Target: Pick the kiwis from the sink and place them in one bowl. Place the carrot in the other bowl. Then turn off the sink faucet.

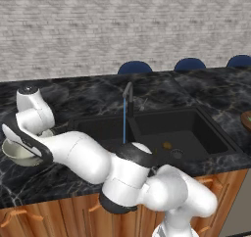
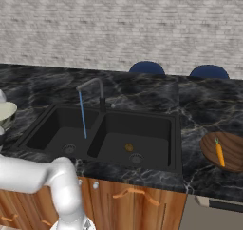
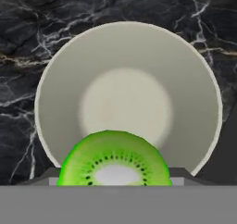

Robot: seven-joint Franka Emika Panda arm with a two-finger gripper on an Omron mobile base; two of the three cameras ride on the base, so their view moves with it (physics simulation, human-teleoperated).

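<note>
Kiwis, two. One bright green kiwi [image 3: 115, 159], cut face showing, at bottom centre of the hand view, close against the camera and directly over the off-white bowl [image 3: 65, 79]. One brown kiwi [image 2: 128, 148] low in the right basin of the sink [image 2: 166, 124], beside its drain, right of centre in the right base view; same fruit [image 1: 167, 145] at centre right of the left base view.

Bowls, two. Off-white bowl [image 1: 14, 155] at far left of the left base view, on the black marble counter [image 1: 73, 91], partly behind the arm's forearm. Round wooden board at right edge of the right base view.

Carrot [image 2: 219, 153], one, lying on the round wooden board.

Sink faucet [image 2: 92, 87], one, upright between the two basins, thin blue stream falling into the left basin.

Pincer: poised above the off-white bowl, fingertips visible on both sides of the green kiwi, clamped on the fruit.
</note>
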